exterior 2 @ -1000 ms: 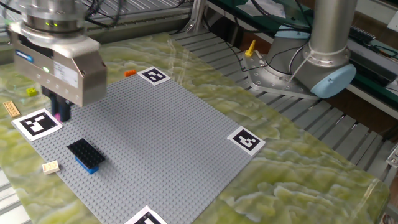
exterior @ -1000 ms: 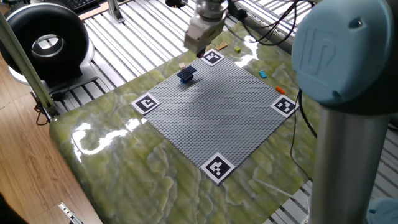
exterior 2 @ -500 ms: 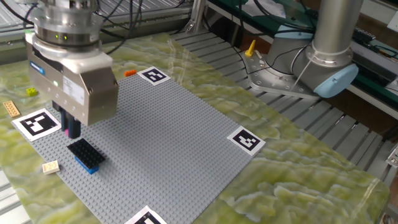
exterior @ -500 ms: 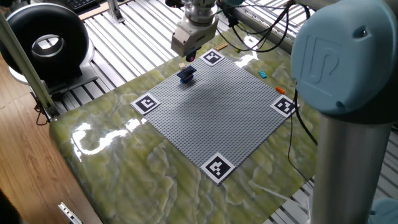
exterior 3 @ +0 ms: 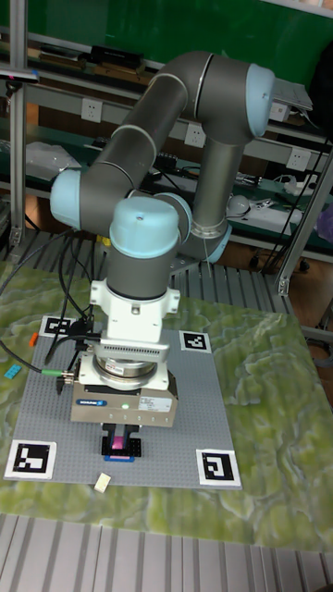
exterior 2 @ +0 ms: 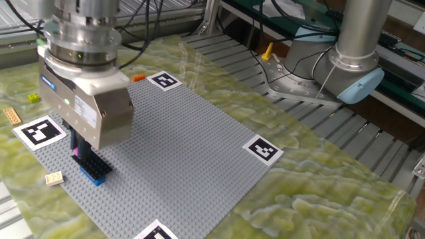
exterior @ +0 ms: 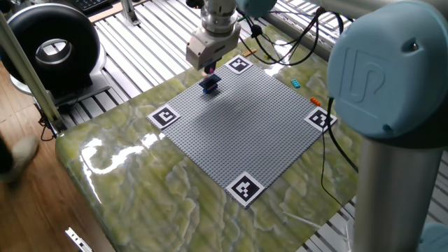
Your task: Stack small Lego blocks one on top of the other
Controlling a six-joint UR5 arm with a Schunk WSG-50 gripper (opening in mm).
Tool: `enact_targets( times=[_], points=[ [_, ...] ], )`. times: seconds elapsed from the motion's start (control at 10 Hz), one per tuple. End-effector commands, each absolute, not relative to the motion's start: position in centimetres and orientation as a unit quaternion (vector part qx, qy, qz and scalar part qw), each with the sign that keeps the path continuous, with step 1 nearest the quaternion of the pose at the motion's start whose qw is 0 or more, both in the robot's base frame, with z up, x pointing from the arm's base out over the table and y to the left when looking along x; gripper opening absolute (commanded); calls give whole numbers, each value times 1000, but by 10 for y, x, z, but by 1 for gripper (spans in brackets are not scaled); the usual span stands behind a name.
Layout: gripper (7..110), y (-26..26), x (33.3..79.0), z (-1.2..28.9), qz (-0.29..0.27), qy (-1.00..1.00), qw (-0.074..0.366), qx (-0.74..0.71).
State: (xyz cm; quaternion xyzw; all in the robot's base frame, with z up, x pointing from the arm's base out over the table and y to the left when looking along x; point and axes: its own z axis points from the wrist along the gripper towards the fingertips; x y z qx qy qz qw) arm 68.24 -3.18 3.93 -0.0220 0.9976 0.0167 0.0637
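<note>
A black brick sits on a dark blue brick as a small stack [exterior 2: 93, 168] near the corner of the grey baseplate [exterior 2: 186, 146]. My gripper [exterior 2: 80, 150] hangs right over that stack, shut on a magenta brick [exterior 2: 78, 155] that shows between the fingertips. From the tall fixed view the magenta brick [exterior 3: 117, 446] sits just above the stack [exterior 3: 122, 452]; whether they touch I cannot tell. In one fixed view the gripper [exterior: 209, 69] stands directly above the stack [exterior: 209, 85].
Loose bricks lie off the plate: a tan brick [exterior 2: 54, 177], a green brick [exterior 2: 33, 98], a flat tan brick [exterior 2: 11, 115], an orange brick [exterior 2: 139, 78] and a cyan brick [exterior: 296, 83]. Marker squares [exterior 2: 41, 131] sit at the plate's corners. Cables [exterior: 280, 49] trail behind.
My gripper has moved from beside the corner marker to over the black-and-blue stack, carrying the magenta brick and coming lower.
</note>
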Motion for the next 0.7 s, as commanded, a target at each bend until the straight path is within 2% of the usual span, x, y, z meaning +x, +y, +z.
enact_targets(
  times=[0.0,0.6],
  points=[
    [7,-25,679,32,9,998,67,-14],
    [7,-25,672,28,11,998,48,-26]
  ],
)
